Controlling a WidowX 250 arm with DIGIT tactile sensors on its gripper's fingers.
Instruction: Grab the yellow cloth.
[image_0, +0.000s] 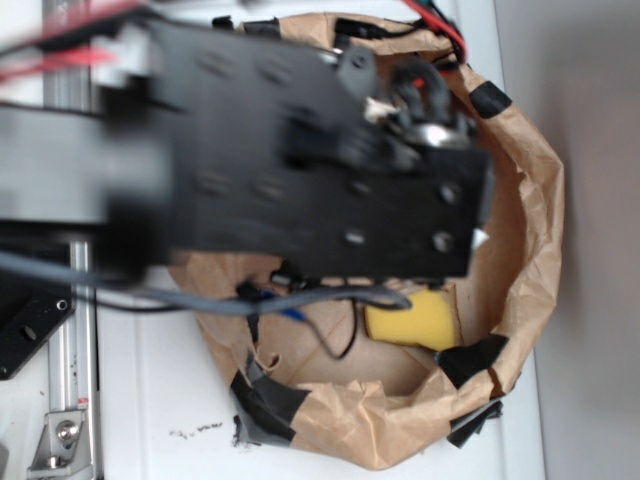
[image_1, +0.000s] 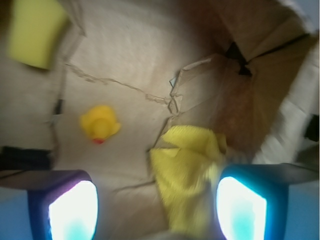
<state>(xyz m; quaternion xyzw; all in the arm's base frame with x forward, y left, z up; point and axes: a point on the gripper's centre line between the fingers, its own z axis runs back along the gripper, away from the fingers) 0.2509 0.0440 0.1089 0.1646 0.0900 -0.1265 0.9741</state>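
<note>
In the wrist view, the wrinkled bright yellow terry cloth (image_1: 187, 185) is seen at the lower centre-right, lying on the brown paper floor of the crumpled paper basin (image_1: 130, 55) just beside the right fingertip. The pincer (image_1: 157, 210) is spread wide, nothing held. A small yellow rubber duck (image_1: 100, 123) is seen left of centre, a smooth yellow sponge block (image_1: 35, 32) at upper left.

In the wrist view, the cloth (image_1: 187, 175) lies on the paper-lined floor of the bag (image_1: 135, 60), between the two fingers (image_1: 72, 210) and closer to the right one. The rubber duck (image_1: 99, 123) sits to the cloth's left, apart from it. The sponge (image_1: 34, 31) lies farther off, in the upper-left corner.
</note>
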